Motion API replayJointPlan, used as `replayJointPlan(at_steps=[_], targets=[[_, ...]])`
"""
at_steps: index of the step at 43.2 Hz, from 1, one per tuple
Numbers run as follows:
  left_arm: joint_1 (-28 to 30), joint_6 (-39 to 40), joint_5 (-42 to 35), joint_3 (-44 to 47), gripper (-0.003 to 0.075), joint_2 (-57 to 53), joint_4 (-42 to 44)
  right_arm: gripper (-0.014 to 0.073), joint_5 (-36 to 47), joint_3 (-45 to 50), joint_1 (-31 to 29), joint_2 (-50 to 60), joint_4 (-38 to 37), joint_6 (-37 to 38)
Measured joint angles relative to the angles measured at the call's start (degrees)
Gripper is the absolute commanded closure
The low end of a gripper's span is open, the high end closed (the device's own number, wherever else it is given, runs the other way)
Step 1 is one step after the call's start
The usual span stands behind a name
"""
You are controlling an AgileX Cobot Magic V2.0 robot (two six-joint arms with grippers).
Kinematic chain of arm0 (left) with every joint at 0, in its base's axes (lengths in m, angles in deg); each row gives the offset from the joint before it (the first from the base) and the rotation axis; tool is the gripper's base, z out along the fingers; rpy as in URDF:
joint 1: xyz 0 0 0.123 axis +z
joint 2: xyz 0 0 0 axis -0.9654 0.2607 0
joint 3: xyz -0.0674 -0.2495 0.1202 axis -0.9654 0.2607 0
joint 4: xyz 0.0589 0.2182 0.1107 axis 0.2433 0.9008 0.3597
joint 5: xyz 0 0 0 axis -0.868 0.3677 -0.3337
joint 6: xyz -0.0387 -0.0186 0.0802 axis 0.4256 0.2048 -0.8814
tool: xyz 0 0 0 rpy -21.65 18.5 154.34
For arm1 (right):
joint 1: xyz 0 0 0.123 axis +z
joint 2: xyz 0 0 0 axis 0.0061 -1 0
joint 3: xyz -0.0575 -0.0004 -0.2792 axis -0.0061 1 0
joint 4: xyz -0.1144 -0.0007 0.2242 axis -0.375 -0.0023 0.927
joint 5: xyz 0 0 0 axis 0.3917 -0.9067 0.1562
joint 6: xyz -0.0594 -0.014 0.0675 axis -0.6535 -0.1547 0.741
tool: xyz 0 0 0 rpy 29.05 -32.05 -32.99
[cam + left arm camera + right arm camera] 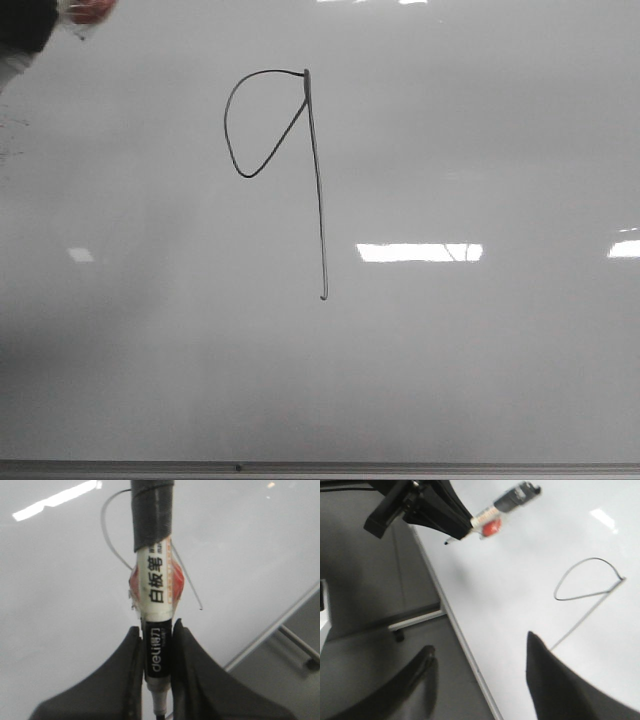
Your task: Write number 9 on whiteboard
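clamped between my left gripper's (159, 650) fingers (125, 670), a deli whiteboard marker (156, 605) points out over the whiteboard (480, 380). my right gripper (480, 680) hangs with its jaws spread wide, holding nothing. the number 9 (310, 150) sits drawn in the upper centre of the front view, loop left of the stem.

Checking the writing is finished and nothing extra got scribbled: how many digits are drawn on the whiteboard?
1. A single number 9 sits left of centre in the upper half of the whiteboard. Parts of the board outside the views may hide more.
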Motion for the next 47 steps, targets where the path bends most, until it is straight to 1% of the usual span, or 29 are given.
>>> replayJointPlan(at_steps=[7,12,14,17,21,25,38,47], targets=[[10.23,3.28,-1.18,1.38,0.0739,0.97,0.22,0.0477,8.38,11.15,-5.08,14.15,0.00,4.51],[17.03,3.58,-1.47,2.75,0.0739,2.03,0.33,0.0638,11.18,17.37,-7.08,21.70,0.11,5.20],[19.32,3.70,-1.73,3.57,0.0739,2.96,0.43,0.0666,11.60,19.38,-7.48,24.62,0.11,5.43],[21.87,3.77,-2.46,4.72,0.0739,4.43,0.43,0.0653,11.74,21.64,-7.73,27.03,0.11,5.53],[23.73,3.83,-4.71,5.98,0.0739,6.78,0.43,0.0653,11.83,23.56,-7.73,28.17,0.11,5.53],[24.10,3.83,-7.71,6.52,0.0739,9.64,0.43,0.0653,11.83,24.35,-7.73,28.16,0.11,5.53],[24.20,3.83,-21.88,6.62,0.0739,20.00,-1.71,0.0653,11.83,24.47,-7.78,28.16,0.11,5.63],[24.20,3.83,-28.16,6.62,0.0739,25.58,-2.12,0.0653,11.83,24.47,-7.78,28.16,0.11,5.63]])
